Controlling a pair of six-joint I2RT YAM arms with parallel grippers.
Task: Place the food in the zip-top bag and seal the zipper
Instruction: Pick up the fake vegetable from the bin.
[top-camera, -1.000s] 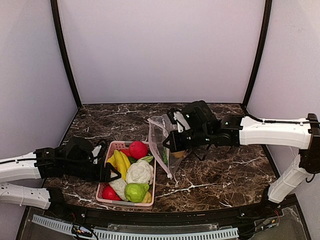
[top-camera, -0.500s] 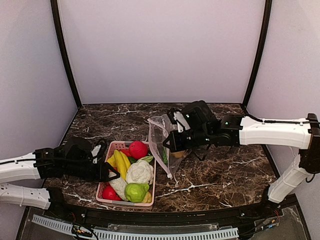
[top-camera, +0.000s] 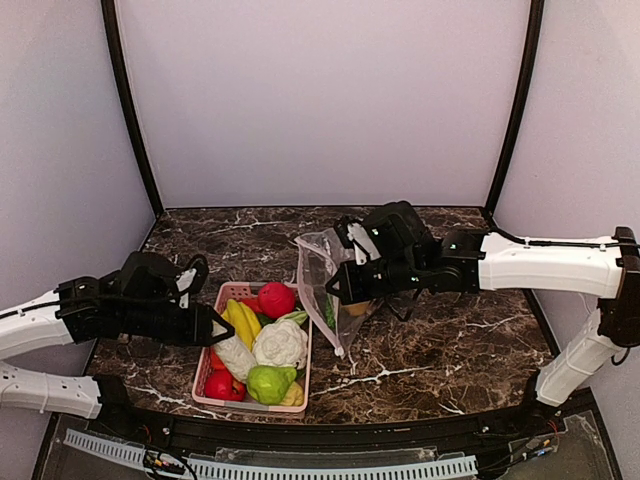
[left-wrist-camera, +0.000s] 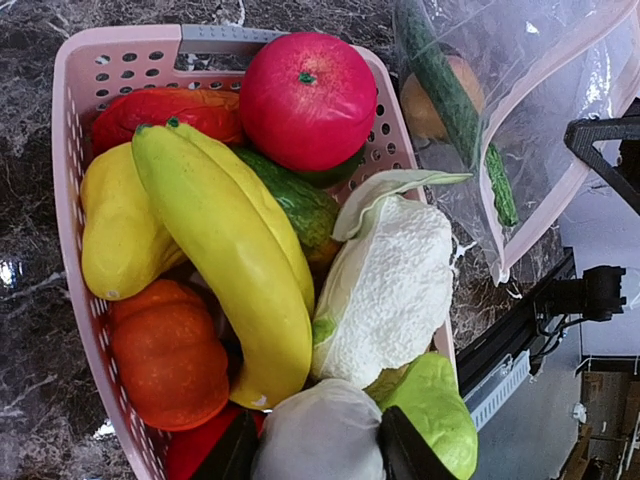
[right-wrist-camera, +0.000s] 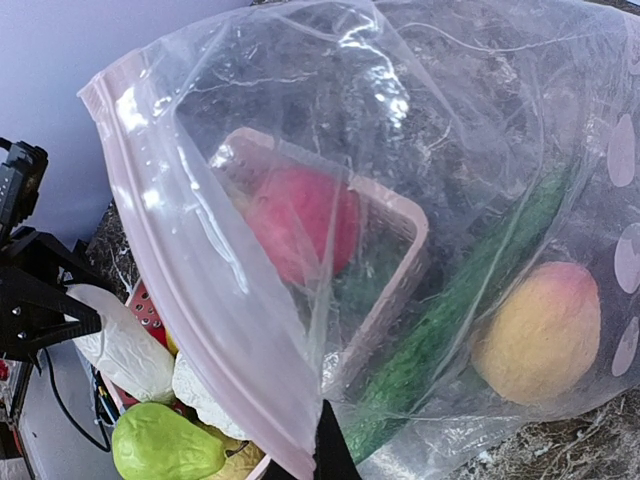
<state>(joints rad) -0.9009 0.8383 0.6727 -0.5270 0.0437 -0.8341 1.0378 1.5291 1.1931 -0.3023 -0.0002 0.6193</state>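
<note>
Overhead, my left gripper (top-camera: 214, 332) pinches a white vegetable (top-camera: 235, 355) over the basket (top-camera: 230, 288) and my right gripper (top-camera: 338, 288) clamps the zip-top bag (top-camera: 318, 262) upright beside it; the left wrist shows a shallow hold that could slip; the right wrist shows a sagging zipper (right-wrist-camera: 135, 190) the vegetable could snag

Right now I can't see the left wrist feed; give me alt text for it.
The left gripper grips a white food piece at one end of a pink basket packed with toy produce: banana, red fruit, cauliflower. At upper right, the clear bag holds a cucumber and a peach.
</note>
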